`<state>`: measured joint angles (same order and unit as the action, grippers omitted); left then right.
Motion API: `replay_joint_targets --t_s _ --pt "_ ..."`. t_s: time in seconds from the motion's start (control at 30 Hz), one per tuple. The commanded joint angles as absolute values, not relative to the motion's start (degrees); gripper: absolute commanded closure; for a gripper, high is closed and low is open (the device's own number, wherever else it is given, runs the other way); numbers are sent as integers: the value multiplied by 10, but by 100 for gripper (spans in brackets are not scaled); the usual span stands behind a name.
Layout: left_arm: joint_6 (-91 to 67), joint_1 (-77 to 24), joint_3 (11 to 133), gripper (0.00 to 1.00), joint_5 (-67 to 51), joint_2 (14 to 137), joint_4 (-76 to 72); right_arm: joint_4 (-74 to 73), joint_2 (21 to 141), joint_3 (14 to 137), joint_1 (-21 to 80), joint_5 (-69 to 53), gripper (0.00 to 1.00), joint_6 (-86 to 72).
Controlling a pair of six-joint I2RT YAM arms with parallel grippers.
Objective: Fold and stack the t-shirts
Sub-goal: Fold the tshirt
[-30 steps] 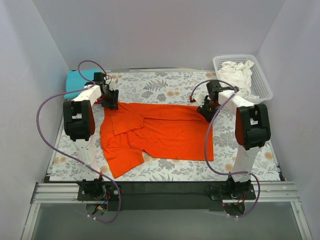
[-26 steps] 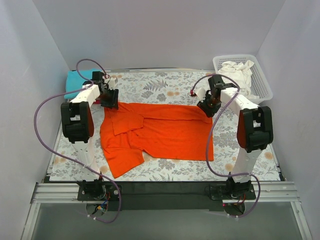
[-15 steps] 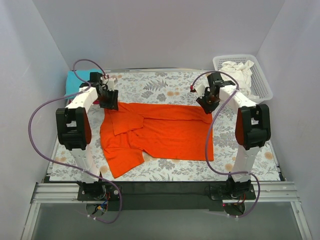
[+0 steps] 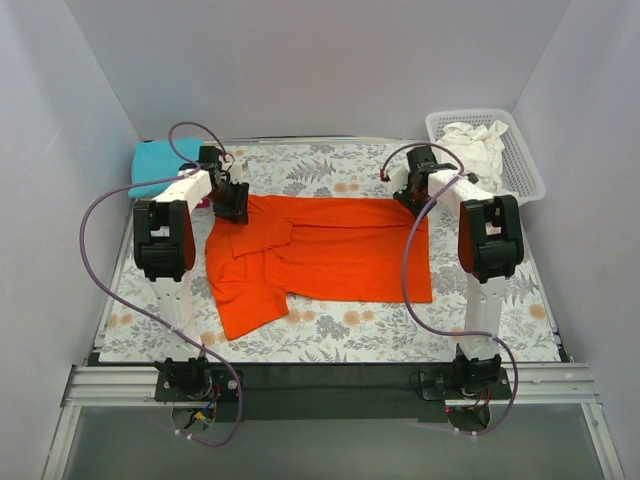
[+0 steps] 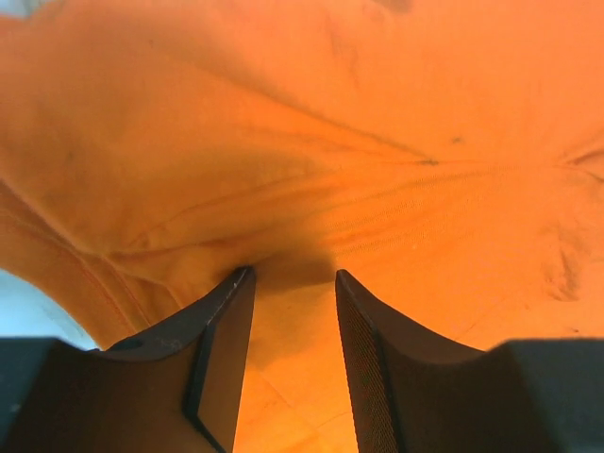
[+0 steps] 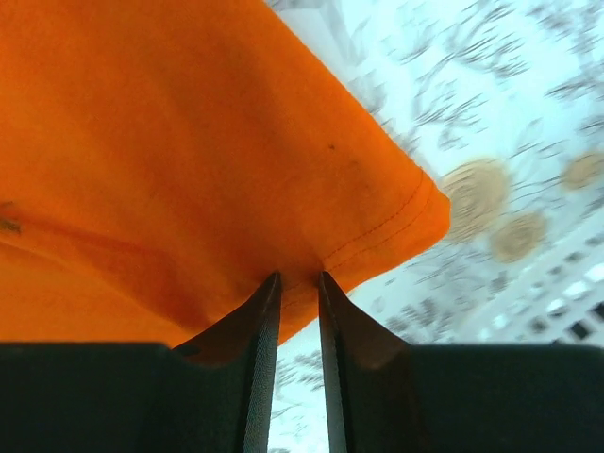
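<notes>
One orange t-shirt [image 4: 330,250] under left gripper [image 5: 288,274], right gripper [image 6: 299,276]; one teal t-shirt [image 4: 155,165]; one white t-shirt [image 4: 478,140].

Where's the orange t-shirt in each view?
Top external: orange t-shirt spread flat mid-table.
Left wrist: orange t-shirt fills frame, under left gripper.
Right wrist: orange t-shirt upper left, corner by right gripper.
Shared landmark: floral cloth, top and right wrist only.
</notes>
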<state>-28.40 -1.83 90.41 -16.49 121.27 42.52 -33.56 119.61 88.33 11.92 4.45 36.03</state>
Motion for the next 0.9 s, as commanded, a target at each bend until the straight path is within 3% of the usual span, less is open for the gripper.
replay_joint_targets --t_s 0.0,0.2,0.33,0.5,0.73,0.87 --pt "-283 -16 976 61 -139 1282 412 -289 1248 934 107 95 74 370" --pt "-277 -16 1093 57 -216 1288 465 -299 1226 984 108 63 58 382" --pt "-240 -16 1068 44 -293 1210 496 -359 1148 977 113 -34 20 393" --pt "-171 -1 961 43 -358 1099 547 -399 987 842 132 -109 19 437" --pt "-58 24 815 47 -343 985 605 -422 832 614 213 -89 49 493" --pt "-33 24 767 48 -325 959 602 -402 808 531 233 -64 51 493"
